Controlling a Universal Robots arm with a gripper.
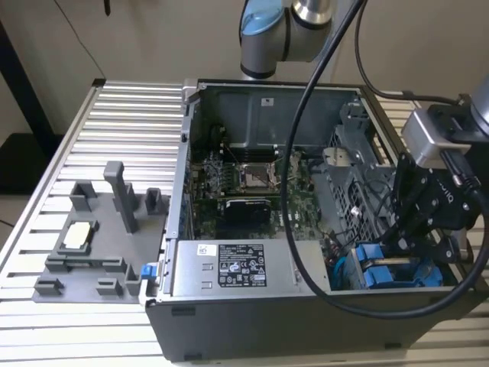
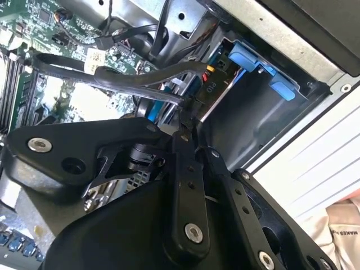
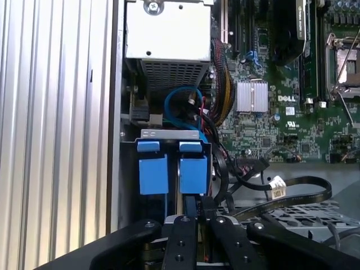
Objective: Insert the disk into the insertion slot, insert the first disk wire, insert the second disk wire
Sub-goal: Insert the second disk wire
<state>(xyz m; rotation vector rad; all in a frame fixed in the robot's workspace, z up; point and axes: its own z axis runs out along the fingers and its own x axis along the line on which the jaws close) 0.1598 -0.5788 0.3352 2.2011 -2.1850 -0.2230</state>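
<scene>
Exterior view: tool point(image 1: 403, 246) over disk point(image 1: 382, 275).

The table point(image 1: 122, 115) is ribbed metal with a dull silver sheen. The computer case point(image 1: 252, 306) is grey sheet metal, matt outside. Two carrier frames point(image 3: 171, 171) are bright blue smooth plastic, seated in a bare-metal drive cage point(image 3: 169, 134). The tool point(image 2: 188, 121) has matt black links with shiny screw heads. The motherboard point(image 3: 281, 112) is green, with a ribbed metal heatsink point(image 3: 251, 95). The cables point(image 2: 112, 76) look black and slightly glossy.
</scene>
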